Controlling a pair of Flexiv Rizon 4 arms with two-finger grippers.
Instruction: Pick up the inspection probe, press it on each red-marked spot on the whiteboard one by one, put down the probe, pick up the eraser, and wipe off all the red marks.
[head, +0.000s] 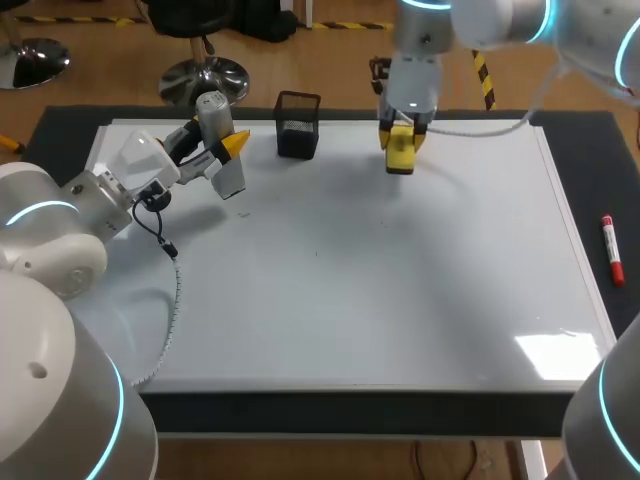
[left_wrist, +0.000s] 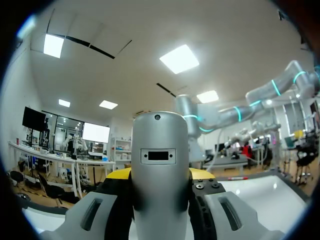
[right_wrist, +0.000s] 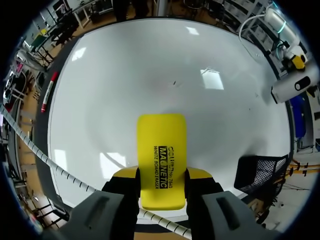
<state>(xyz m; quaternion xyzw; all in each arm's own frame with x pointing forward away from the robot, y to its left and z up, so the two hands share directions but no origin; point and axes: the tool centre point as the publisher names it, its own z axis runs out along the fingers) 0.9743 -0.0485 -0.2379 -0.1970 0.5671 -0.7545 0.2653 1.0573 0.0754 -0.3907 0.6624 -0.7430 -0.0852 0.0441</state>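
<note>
Holding, left hand (head: 236, 146): pinched on the silver-grey cylindrical inspection probe (head: 219, 135), both yellow tips against its sides, lifted over the far-left corner of the white rectangular whiteboard (head: 400, 290).
Gripping, right hand (right_wrist: 162, 176): clamped on the yellow rectangular block eraser (head: 400, 155), at the board's far edge, near the black mesh pen cup (head: 298, 125); lifted clear of the board.
Board surface: no red marks visible in any view, only a couple of tiny dark specks.
Progress: judged late. Pressing looked finished, eraser was in hand, board looked wiped. Probe was not put down, though. Left: set the probe down, maybe a last check pass with the eraser.
Probe axis: long axis ran across the fingers, near upright with a lean; rounded capped end up and toward the far side, other end toward the board.
Eraser axis: long axis across the fingers, level with the board, free end pointed toward the board's near side.
Other: red-capped marker pen (head: 612, 250) lay on the dark desk (head: 60, 125) beside the board's right edge.
</note>
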